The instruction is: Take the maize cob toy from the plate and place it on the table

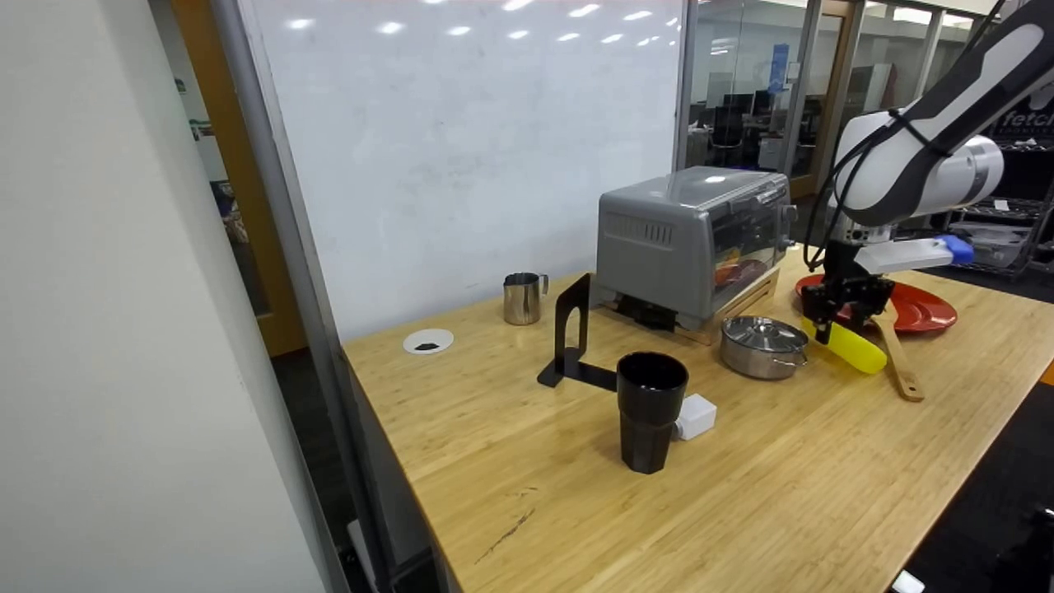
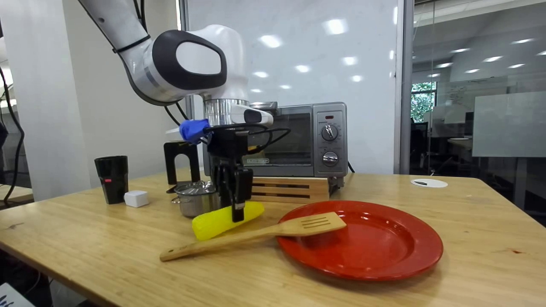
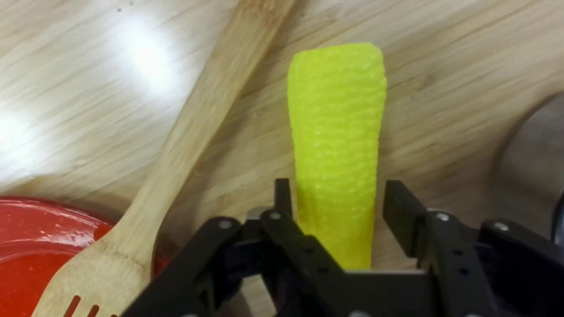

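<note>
Fingers [image 3: 402, 218] are standing apart astride the toy corn [image 3: 338, 132], lying on the counter [image 2: 490, 213] near the plate [image 2: 371, 251]; placing is seemingly finishing, now needing a straight rise.

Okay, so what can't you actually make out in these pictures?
Maize cob toy, wrist view: one end hidden behind the gripper.
Lidded metal pot, wrist view: cut off by the right edge.
Toaster oven dials, in an exterior view: markings too small to read.
Black tumbler, in an exterior view: bottom of the inside hidden by its near wall.
</note>
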`<move>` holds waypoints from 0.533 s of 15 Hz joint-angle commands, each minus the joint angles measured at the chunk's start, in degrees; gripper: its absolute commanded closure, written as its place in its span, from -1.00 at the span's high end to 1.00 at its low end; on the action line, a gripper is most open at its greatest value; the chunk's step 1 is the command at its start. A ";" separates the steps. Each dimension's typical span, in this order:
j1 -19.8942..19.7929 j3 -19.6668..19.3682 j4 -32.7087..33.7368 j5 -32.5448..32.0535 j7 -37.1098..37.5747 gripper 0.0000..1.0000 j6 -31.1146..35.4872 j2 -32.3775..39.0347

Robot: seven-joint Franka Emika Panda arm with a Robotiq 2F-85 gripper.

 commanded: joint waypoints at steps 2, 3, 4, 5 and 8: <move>0.76 -0.93 2.18 -0.87 0.98 0.91 -2.01 -0.22; 0.57 -0.97 2.65 -0.84 0.41 0.98 -2.79 -0.93; 0.27 -1.28 3.46 -1.53 -0.78 1.00 -5.32 -2.13; 0.15 -1.66 4.26 -2.56 -1.47 1.00 -7.51 -3.08; -1.40 -2.74 8.99 -6.94 -10.22 1.00 -19.50 -5.55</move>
